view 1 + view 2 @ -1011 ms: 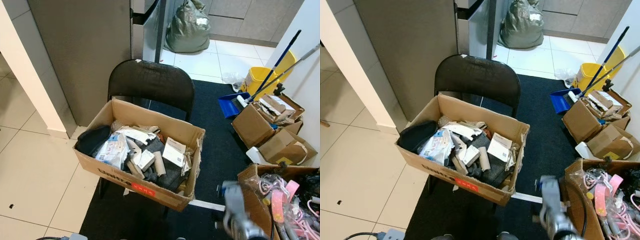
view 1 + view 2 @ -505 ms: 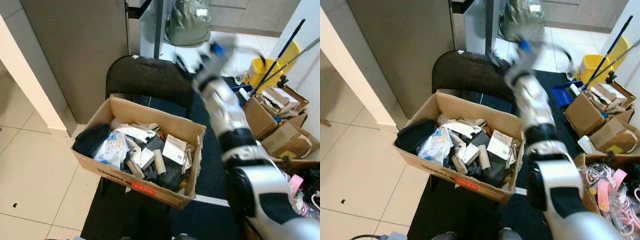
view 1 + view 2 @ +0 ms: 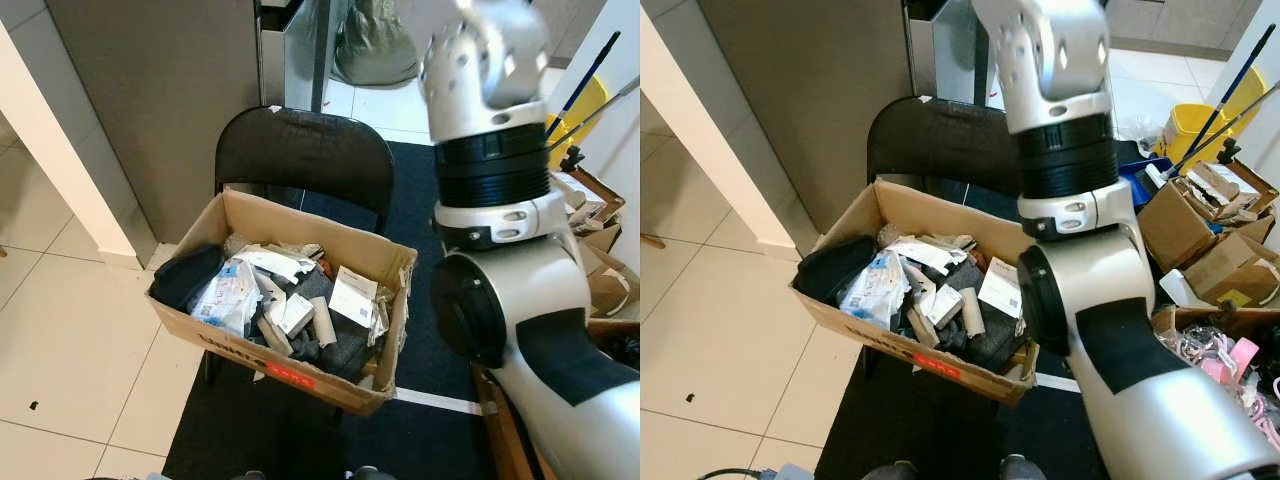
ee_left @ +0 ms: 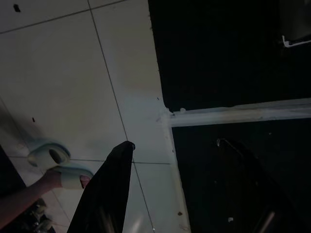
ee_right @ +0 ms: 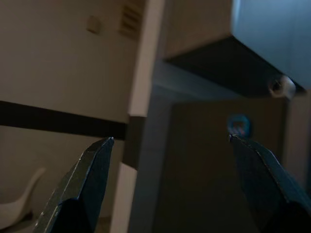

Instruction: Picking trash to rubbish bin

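Observation:
A cardboard box [image 3: 250, 348] sits on a black chair [image 3: 300, 160], full of trash: a white packet [image 3: 228, 297], a white leaflet [image 3: 352, 297], a cardboard tube [image 3: 322, 322] and a black cloth [image 3: 185, 277]. My right arm [image 3: 490, 170] is raised high at the box's right side, and its wrist runs past the top of the head views. In the right wrist view my right gripper [image 5: 170, 138] is open and holds nothing, pointing at a wall. My left gripper [image 4: 175, 142] hangs low over the floor, fingers apart and holding nothing.
A grey-green rubbish bag [image 3: 375, 50] lies on the tiles behind the chair. A yellow mop bucket [image 3: 1185, 130] and open cardboard boxes [image 3: 1200, 215] crowd the right. A black mat [image 3: 250, 430] lies under the chair. A person's slippered foot [image 4: 58, 165] is near my left gripper.
My right arm has swung up from low at the right to high above the box's right side. The box and its trash have not moved.

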